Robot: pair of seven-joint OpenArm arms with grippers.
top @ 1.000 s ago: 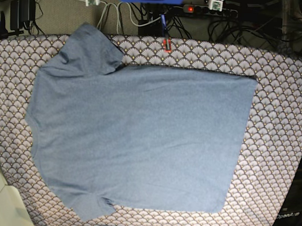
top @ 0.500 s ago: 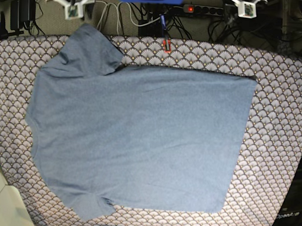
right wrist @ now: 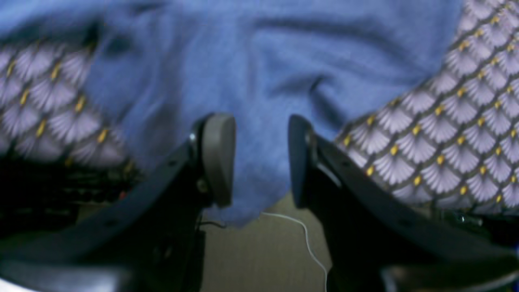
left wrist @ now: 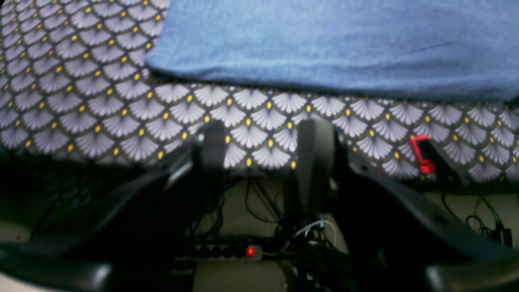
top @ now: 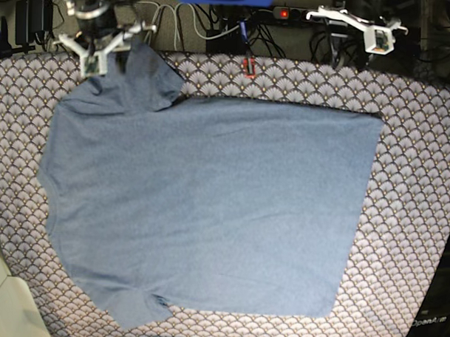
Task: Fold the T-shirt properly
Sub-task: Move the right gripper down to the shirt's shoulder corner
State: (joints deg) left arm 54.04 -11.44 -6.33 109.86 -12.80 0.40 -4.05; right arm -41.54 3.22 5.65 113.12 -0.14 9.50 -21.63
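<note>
The T-shirt [top: 209, 205] lies flat on the tabletop [top: 415, 219], plain side up. The right hand [right wrist: 259, 158] hangs open over its far-left sleeve, seemingly not touching through the blur. The left hand [left wrist: 263, 150], open, hovers at the far edge, its body cut off.

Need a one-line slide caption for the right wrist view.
Right gripper, jaws open, poised over the T-shirt sleeve at the edge of the scallop-patterned tablecloth.

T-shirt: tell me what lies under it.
The T-shirt lies spread flat on the scallop-patterned tablecloth, which shows around it on every side. One sleeve hangs past the far table edge. Whatever is under the shirt's middle is covered and cannot be seen.
</note>
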